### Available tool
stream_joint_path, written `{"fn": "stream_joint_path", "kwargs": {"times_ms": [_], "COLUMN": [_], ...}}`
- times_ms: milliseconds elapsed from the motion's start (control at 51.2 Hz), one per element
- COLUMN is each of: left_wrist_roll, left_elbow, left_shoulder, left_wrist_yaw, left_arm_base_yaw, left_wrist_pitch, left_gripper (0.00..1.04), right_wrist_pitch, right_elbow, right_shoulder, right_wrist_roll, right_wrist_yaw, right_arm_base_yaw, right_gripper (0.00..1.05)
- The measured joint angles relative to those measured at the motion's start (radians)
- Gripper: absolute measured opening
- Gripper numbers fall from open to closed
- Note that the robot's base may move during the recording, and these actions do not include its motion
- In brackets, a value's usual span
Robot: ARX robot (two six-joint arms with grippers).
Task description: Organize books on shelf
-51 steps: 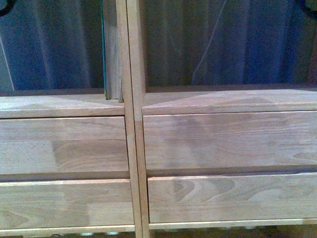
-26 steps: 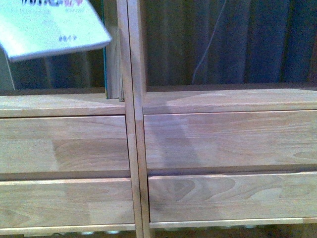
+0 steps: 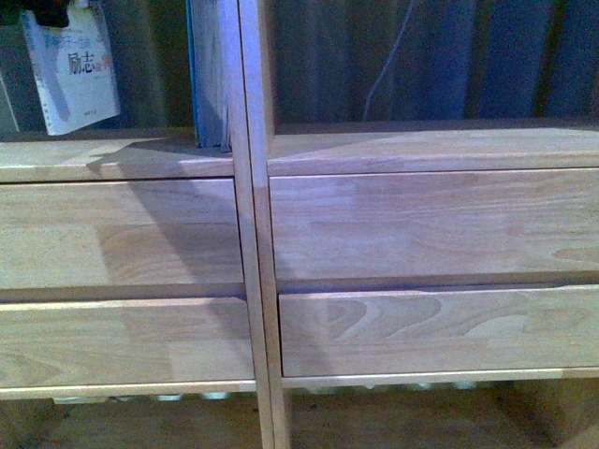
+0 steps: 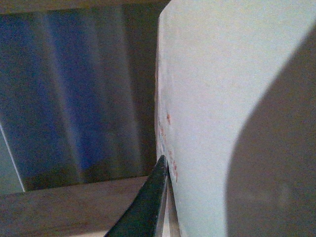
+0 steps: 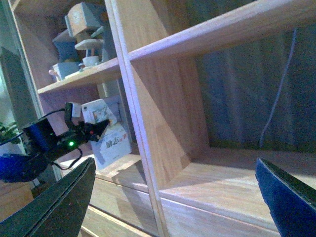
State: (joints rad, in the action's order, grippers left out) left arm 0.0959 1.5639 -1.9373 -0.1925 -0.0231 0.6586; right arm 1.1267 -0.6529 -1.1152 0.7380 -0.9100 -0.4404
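Note:
The thin white paperback point(image 3: 73, 70) hangs nearly upright, slightly tilted, just above the left bay board of the light wood shelf point(image 3: 112, 154). My left gripper point(image 3: 47, 11) is shut on its top edge at the upper left corner of the front view. In the left wrist view the book's white cover point(image 4: 212, 98) fills the right side, with one dark finger point(image 4: 148, 207) against it. The teal book point(image 3: 194, 75) stands upright against the centre post point(image 3: 245, 187). My right gripper point(image 5: 173, 207) is open and empty, facing the right bay; it sees the paperback point(image 5: 111, 140) too.
Four plain drawer fronts point(image 3: 421, 224) fill the shelf below the bays. A dark curtain and a thin white cord point(image 3: 388, 56) show through the backless right bay. Small ornaments point(image 5: 84, 34) stand on a higher left board. The floor shows under the shelf point(image 3: 374, 421).
The paperback came in from the upper left, first lying flat and tilted, and now hangs nearly upright over the left bay. The shelf sits higher in the front view than before.

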Motion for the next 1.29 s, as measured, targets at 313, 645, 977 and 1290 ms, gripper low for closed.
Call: {"fn": "stream_joint_path", "kwargs": {"times_ms": [313, 645, 977, 1290], "left_wrist_roll": [0.190, 0.253, 0.130, -0.122], "left_elbow": [0.278, 0.333, -0.082, -0.751], "left_shoulder": [-0.242, -0.297, -0.004, 0.599], "left_wrist_yaw": [0.076, 0.105, 0.061, 0.060], "left_arm_base_yaw": [0.090, 0.106, 0.126, 0.014], "left_wrist_pitch": [-0.066, -0.099, 0.035, 0.075], "left_gripper": [0.17, 0.58, 0.97, 0.98], "right_wrist_pitch": [0.080, 0.091, 0.068, -0.394], "right_elbow": [0.066, 0.113, 0.143, 0.124], "right_shoulder": [0.005, 0.031, 0.119, 0.296], "right_wrist_roll": [0.078, 0.083, 0.105, -0.143], "right_wrist_yaw": [-0.023, -0.029, -0.029, 0.199], "right_arm_base_yaw": [-0.045, -0.014, 0.026, 0.055], "right_gripper": [0.98, 0.98, 0.98, 0.98]}}
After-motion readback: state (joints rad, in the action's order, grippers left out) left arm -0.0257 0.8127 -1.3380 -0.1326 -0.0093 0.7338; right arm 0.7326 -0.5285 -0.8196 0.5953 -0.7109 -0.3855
